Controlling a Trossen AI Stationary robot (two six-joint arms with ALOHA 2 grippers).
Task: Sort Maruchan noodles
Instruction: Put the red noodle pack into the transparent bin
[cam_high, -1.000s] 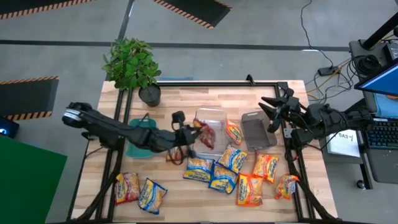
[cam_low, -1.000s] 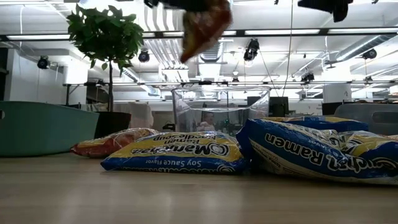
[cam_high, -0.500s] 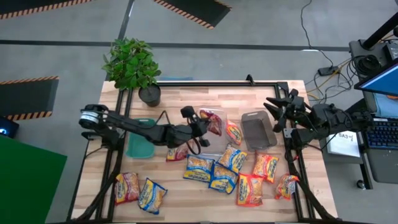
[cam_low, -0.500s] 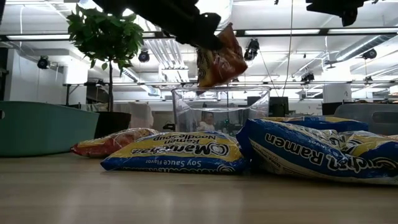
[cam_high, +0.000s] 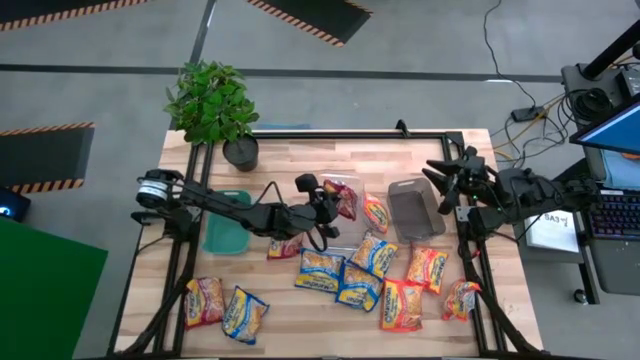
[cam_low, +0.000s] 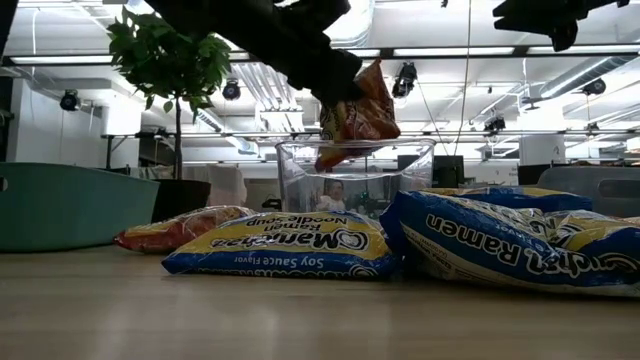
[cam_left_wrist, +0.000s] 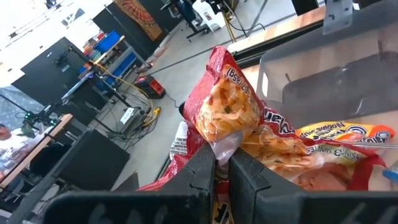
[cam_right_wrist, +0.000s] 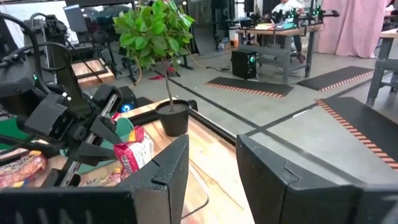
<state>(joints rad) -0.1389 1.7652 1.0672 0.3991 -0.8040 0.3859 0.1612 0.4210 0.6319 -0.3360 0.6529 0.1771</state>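
Observation:
My left gripper (cam_high: 326, 199) is shut on a maroon-red Maruchan noodle packet (cam_high: 344, 198), which it holds over the clear bin (cam_high: 336, 222). In the low view the packet (cam_low: 358, 108) hangs at the bin's rim (cam_low: 400, 146). Several more yellow packets (cam_high: 321, 268) lie flat on the wooden table, most of them near the front edge. One red-edged packet (cam_high: 285, 247) lies beside the teal bin (cam_high: 222, 232). My right gripper (cam_right_wrist: 211, 177) is raised at the table's right edge (cam_high: 452, 178), open, with nothing between its fingers. My left gripper pinches the packet's crimped end (cam_left_wrist: 224, 147) between its two fingers (cam_left_wrist: 200, 169). The fingers come nearly level from the table's left. The packet sticks out beyond the fingertips, tilted and clear of the table, with its lower corner (cam_low: 328, 160) at the height of the clear bin's rim.
A grey bin (cam_high: 415, 210) stands right of the clear bin, with an orange packet (cam_high: 376, 213) lying between them. A potted plant (cam_high: 213, 108) stands at the far left corner. Black frame rails (cam_high: 470, 260) run along the table's sides. Bare wood shows along the far edge.
My left gripper has carried the packet toward the table's right and far edges and downward, from high above the table to the clear bin's rim, still shut on it. The red-edged packet beside the teal bin has come into view from under the arm.

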